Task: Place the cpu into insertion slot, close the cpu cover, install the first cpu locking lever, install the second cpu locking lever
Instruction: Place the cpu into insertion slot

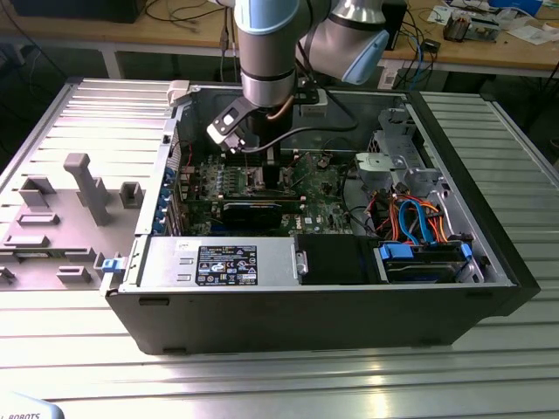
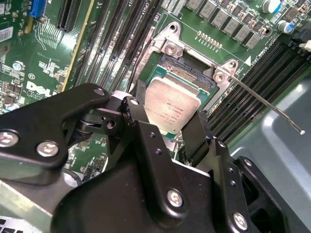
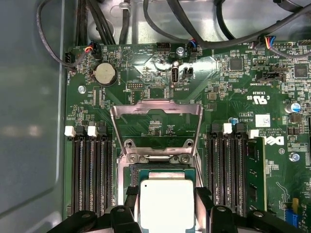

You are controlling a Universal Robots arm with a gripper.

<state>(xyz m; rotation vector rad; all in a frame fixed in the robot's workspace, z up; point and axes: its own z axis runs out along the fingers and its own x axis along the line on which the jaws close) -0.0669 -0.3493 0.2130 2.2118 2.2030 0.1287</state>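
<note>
Pretty clearly a robotics lab: opened computer case [image 1: 306,305] sitting on a ribbed metal table [image 1: 262,384], cluttered wooden workbench [image 1: 524,54] with cables [image 1: 179,13] behind the case.

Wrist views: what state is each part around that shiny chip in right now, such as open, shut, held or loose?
cpu: held at two opposite edges, over the socket; whether it is seated, cannot tell.
gripper: shut on the cpu.
insertion slot: uncovered, with the cpu over it.
cpu cover: open, swung back off the slot.
locking lever: unlatched, sticking out free.
computer case: side open.
</note>
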